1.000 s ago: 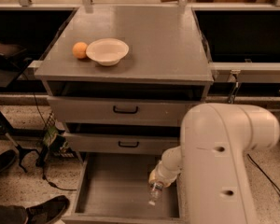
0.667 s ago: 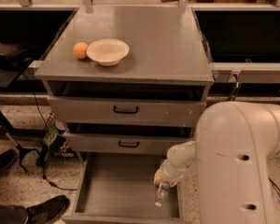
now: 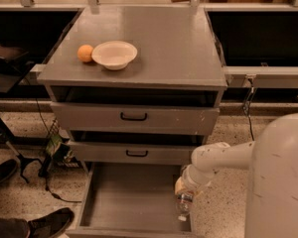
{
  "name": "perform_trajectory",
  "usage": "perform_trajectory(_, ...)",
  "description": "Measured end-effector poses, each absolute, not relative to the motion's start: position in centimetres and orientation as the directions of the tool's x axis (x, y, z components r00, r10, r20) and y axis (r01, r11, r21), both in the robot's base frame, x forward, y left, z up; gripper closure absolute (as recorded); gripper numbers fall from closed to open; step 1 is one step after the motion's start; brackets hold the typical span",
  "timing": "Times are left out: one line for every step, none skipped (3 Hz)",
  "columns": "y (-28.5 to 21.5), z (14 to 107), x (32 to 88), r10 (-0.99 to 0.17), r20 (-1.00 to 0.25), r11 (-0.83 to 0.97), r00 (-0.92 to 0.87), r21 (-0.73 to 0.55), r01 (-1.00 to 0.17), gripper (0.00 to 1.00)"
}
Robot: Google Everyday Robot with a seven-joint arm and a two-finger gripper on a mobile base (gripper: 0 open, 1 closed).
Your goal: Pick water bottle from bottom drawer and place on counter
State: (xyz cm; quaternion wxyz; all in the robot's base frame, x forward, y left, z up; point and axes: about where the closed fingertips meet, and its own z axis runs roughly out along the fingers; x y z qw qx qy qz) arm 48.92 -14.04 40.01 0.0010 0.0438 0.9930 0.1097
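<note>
The water bottle [image 3: 183, 208], small and clear with a pale cap pointing down, hangs at the right side of the open bottom drawer [image 3: 129, 197]. My gripper [image 3: 185, 196] reaches in from the right on a white arm and is shut on the bottle's upper end, holding it well above the drawer floor by the right wall. The counter [image 3: 169, 48] is the flat grey top of the cabinet, well above the gripper.
A white bowl [image 3: 114, 54] and an orange [image 3: 85, 53] sit on the counter's left side. Two shallower drawers with black handles [image 3: 134, 116] stand slightly open above the bottom one. A person's dark shoes [image 3: 35, 224] are on the floor at the lower left.
The gripper and the bottle have moved right together, toward the drawer's right wall. The arm's big white body has pulled back to the right.
</note>
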Motion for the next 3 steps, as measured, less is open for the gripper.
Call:
perform_trajectory(-16.4,45.7,48.2,0.079,-0.011,0.98,-0.997,0.185,0.076,1.0)
perform_trajectory(-18.3,52.2,47.7,0.051,-0.036,0.989,-0.998,0.141,0.045,1.0)
perform_trajectory(-20.5,60.7,46.6,0.046,-0.074,0.996,-0.996,0.084,0.04,1.0)
